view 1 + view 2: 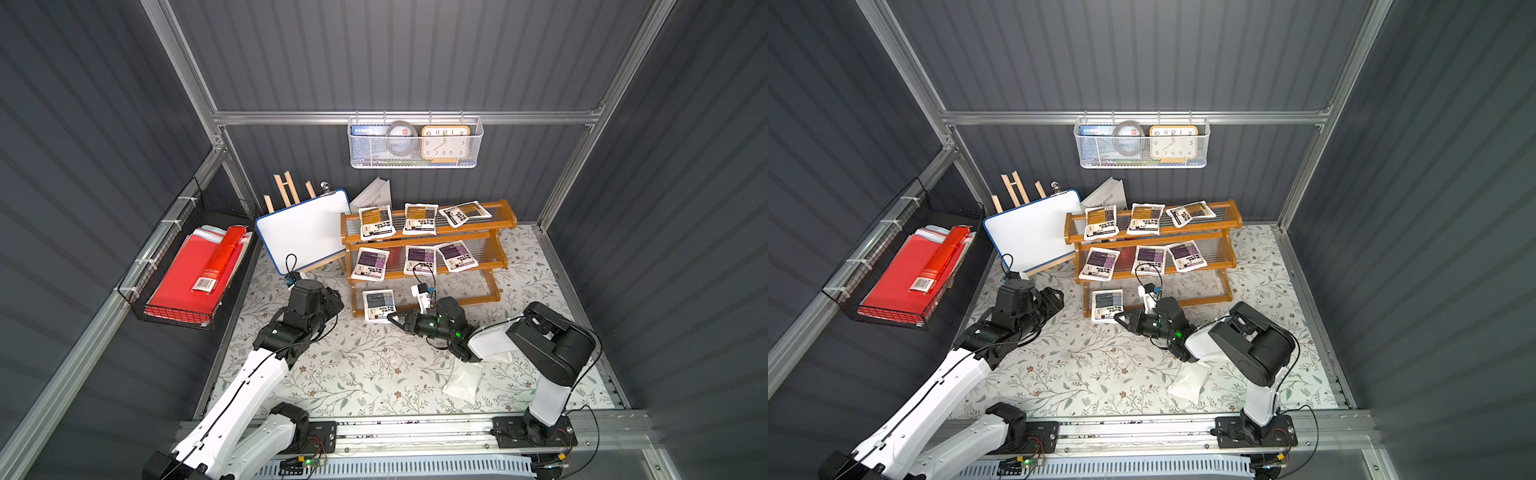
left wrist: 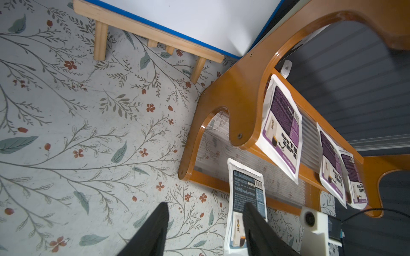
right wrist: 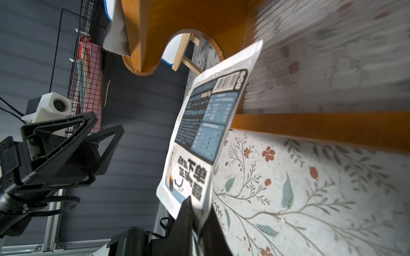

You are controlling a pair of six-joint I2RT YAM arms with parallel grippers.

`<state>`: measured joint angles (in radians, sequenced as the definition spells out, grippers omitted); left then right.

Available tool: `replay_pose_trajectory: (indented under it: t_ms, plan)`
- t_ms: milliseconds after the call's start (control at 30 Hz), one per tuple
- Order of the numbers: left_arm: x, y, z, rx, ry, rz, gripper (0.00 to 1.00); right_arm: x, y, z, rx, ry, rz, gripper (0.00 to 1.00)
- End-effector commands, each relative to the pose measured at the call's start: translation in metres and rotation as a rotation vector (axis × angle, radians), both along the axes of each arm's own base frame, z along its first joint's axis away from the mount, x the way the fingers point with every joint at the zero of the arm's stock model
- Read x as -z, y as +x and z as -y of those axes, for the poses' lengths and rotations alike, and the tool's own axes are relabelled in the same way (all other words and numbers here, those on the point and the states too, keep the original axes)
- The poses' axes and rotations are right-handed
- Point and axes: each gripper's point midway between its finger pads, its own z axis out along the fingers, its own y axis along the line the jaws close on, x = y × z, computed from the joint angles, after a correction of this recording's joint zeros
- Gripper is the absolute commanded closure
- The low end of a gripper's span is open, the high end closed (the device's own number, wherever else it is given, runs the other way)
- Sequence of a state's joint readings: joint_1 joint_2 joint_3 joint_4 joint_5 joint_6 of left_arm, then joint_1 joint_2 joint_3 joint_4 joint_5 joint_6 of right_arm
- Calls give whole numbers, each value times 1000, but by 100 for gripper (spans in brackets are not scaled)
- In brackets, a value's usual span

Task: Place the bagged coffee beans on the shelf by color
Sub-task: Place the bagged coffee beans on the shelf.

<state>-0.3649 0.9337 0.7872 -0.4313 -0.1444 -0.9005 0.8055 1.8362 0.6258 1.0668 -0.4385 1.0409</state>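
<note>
Top views both show a plain white pouch (image 1: 463,380) lying back-up on the floral mat (image 1: 353,374), well in front of the shelf (image 1: 508,218). Between it and the shelf's front rail a broad stretch of mat stands open.

Closer to the shelf, the right gripper (image 1: 391,317) is pinched tight on the near short edge of a grey-blue pouch (image 1: 379,305). That pouch lies label up, its long axis running front to back across the shelf. Its barcode end points at the shelf's back and rests on the left end of the bottom tier. The big-lettered end overhangs the front rail toward the gripper. In the right wrist view it slants across that rail.

The left gripper (image 2: 206,206) hangs just off the shelf's left end panel, above the mat, jaws parted with nothing between them. The whiteboard (image 1: 305,230) stands close against that same end.

Three purple pouches (image 1: 420,259) sit on the middle tier. Three orange-brown pouches (image 1: 419,219) sit on the top tier, the rightmost turned askew.
</note>
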Motion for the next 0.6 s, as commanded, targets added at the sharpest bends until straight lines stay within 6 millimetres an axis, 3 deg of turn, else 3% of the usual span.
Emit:
replay_pose_trajectory:
  t_ms: [0,567]
  plan:
    - [-6,-3,-7,-23,8,0,42,-15,3,0,5,88,18,100]
    - [1,-8,-4,-14,-13,-15,42,11,38,-6,54,72,-20,96]
